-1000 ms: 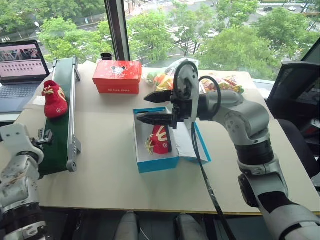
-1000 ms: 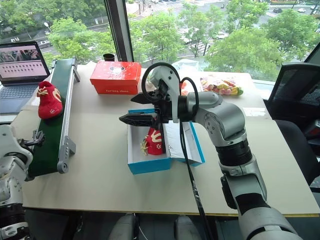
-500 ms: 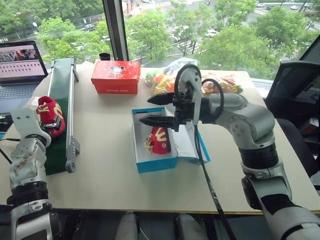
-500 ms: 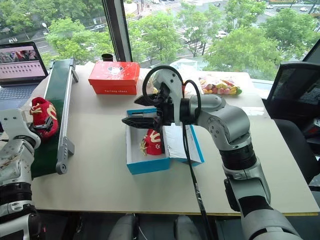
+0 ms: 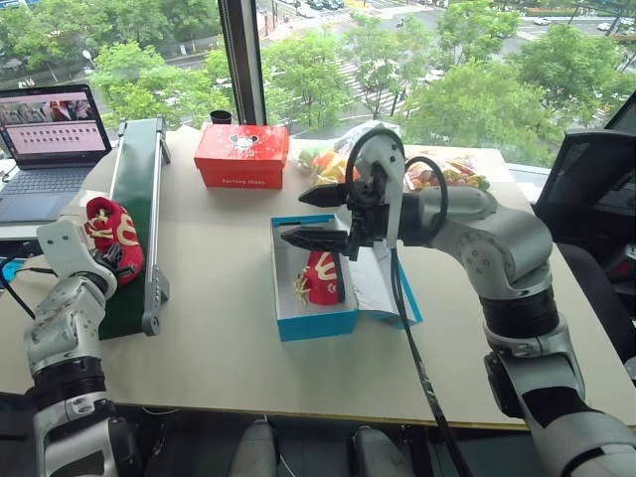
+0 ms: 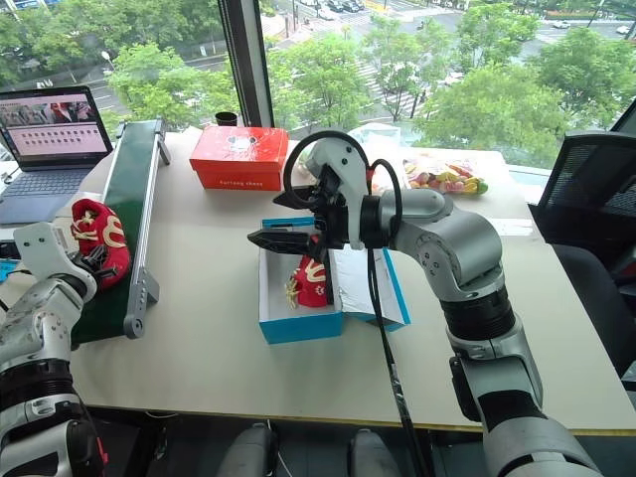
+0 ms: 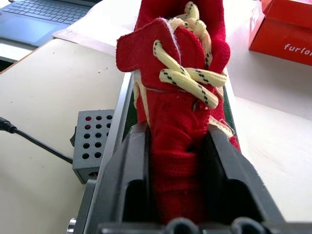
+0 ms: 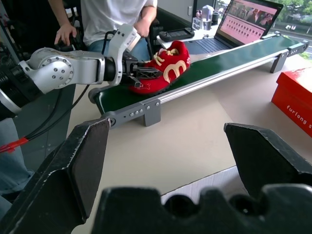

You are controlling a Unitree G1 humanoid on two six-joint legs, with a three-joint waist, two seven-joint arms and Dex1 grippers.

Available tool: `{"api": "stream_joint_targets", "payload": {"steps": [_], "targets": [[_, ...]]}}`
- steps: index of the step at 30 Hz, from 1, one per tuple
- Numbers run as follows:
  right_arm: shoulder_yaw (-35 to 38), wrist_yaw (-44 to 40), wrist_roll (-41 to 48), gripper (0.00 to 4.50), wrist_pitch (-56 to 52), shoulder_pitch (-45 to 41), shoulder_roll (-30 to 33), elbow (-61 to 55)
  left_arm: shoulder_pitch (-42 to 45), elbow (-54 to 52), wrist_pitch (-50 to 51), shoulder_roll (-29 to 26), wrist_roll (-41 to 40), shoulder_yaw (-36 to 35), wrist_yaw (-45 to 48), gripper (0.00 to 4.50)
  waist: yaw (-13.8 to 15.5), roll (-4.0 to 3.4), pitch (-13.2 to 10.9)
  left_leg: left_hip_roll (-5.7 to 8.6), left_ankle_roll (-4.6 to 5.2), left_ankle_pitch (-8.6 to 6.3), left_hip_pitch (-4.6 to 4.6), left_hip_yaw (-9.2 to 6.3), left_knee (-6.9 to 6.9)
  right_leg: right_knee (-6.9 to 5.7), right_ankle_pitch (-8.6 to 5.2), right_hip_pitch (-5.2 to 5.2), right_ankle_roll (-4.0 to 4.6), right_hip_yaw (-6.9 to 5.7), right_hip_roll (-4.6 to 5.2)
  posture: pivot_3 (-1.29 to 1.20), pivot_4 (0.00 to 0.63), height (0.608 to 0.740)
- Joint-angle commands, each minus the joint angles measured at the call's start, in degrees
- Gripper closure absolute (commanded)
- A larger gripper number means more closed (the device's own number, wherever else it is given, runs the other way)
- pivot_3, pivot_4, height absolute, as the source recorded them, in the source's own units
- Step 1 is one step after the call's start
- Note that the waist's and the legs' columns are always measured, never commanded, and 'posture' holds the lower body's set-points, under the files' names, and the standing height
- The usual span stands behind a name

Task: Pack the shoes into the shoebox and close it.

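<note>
At nine o'clock, the left gripper (image 5: 111,253) pinches a red shoe (image 5: 117,235) on the green conveyor (image 5: 134,189). At centre, the right gripper (image 5: 313,217) gapes over the blue shoebox (image 5: 316,324), which holds another shoe (image 5: 320,277).

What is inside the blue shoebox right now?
One red shoe lies inside the open shoebox, on its white floor. The right gripper hovers open above the box and hides part of its far end, so I cannot tell what lies there.

Right gripper (image 5: 316,217) above the open shoebox (image 5: 316,323); bare table (image 5: 219,288) between box and conveyor (image 5: 139,229).
</note>
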State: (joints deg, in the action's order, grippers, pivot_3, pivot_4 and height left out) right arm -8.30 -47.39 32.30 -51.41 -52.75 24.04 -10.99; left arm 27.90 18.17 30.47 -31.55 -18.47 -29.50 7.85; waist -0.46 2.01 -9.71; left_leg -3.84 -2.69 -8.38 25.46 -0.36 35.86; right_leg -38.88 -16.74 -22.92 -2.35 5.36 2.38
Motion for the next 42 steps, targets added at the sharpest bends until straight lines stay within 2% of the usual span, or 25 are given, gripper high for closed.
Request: {"api": "stream_joint_targets", "payload": {"steps": [1, 4, 7, 11, 16, 22, 33, 35, 42], "targets": [[1.81, 0.92, 1.06, 0.0, -0.45, -0.65, -0.2, -1.21, 4.52, -7.59, -1.69, 0.28, -2.98, 0.43, 1.28, 4.01, -0.13, 0.08, -0.03, 0.0, -0.02, 0.01, 0.15, 0.0, 0.01, 0.0, 0.01, -0.13, 0.0, 0.01, 0.0, 0.0, 0.15, 0.739], [6.02, 3.68, 4.54, 0.0, -2.64, -1.84, -2.98, 0.87, 6.37, -13.19, -0.87, 1.93, -7.33, 1.87, 5.16, 4.01, -0.38, 0.09, -0.03, -0.01, -0.02, 0.01, 0.37, -0.01, 0.01, 0.02, 0.01, -0.3, 0.0, 0.01, 0.0, 0.0, 0.15, 0.739], [17.57, 11.38, 13.22, 0.0, -6.14, -5.69, -9.46, 8.24, 7.12, -24.04, 3.14, 6.32, -16.22, 6.53, 11.57, 4.01, -0.29, 0.1, -0.03, -0.01, -0.02, 0.0, 0.42, -0.01, -0.03, 0.04, 0.02, -0.32, 0.01, 0.01, 0.0, 0.0, 0.15, 0.739], [23.71, 19.26, 13.16, 0.0, -5.83, -8.76, -11.11, 16.0, 7.7, -31.31, 6.94, 10.24, -21.5, 10.07, 11.51, 4.01, -0.41, 0.09, -0.03, 0.01, -0.02, 0.0, 0.46, -0.03, -0.02, 0.1, 0.02, -0.29, 0.01, -0.02, 0.04, 0.0, 0.15, 0.739], [27.11, 23.11, 16.23, 0.0, -6.73, -11.41, -11.81, 18.44, 9.83, -37.24, 9.92, 16.18, -25.46, 16.13, 9.29, 4.01, -1.0, 0.07, -0.05, 0.02, -0.01, 0.01, 0.47, -0.02, -0.03, 0.1, 0.02, -0.34, 0.01, 0.04, 0.02, 0.0, 0.15, 0.739], [27.51, 25.98, 18.54, 0.0, -9.4, -10.39, -11.5, 16.62, 11.11, -37.73, 10.61, 16.47, -27.51, 16.27, 8.71, 4.01, -2.2, 0.06, -0.06, 0.03, 0.02, -0.01, 0.48, -0.02, -0.07, 0.14, 0.02, -0.34, 0.01, 0.05, 0.01, 0.0, 0.15, 0.739], [27.12, 30.29, 22.57, 0.0, -13.49, -8.63, -12.85, 13.66, 12.35, -36.87, 9.74, 17.72, -27.96, 17.08, 8.32, 4.01, -2.01, 0.05, -0.06, 0.03, 0.03, -0.01, 0.53, -0.03, -0.06, 0.27, 0.01, -0.32, -0.01, 0.04, 0.01, 0.0, 0.15, 0.739], [26.96, 30.99, 22.75, 0.41, -13.59, -8.64, -13.67, 14.21, 12.15, -36.68, 9.83, 18.25, -29.02, 16.56, 8.52, 4.04, -2.03, 0.06, -0.06, 0.03, 0.03, -0.01, 0.54, -0.04, -0.06, 0.29, 0.01, -0.32, -0.01, 0.04, 0.01, 0.0, 0.15, 0.739], [26.24, 30.92, 22.14, 2.77, -12.47, -9.24, -15.0, 15.96, 12.3, -36.72, 9.71, 17.35, -28.19, 16.74, 8.52, 4.04, -2.04, 0.05, -0.06, 0.03, 0.03, -0.01, 0.55, -0.04, -0.08, 0.32, 0.01, -0.33, -0.01, 0.04, 0.0, 0.0, 0.15, 0.739]]}}
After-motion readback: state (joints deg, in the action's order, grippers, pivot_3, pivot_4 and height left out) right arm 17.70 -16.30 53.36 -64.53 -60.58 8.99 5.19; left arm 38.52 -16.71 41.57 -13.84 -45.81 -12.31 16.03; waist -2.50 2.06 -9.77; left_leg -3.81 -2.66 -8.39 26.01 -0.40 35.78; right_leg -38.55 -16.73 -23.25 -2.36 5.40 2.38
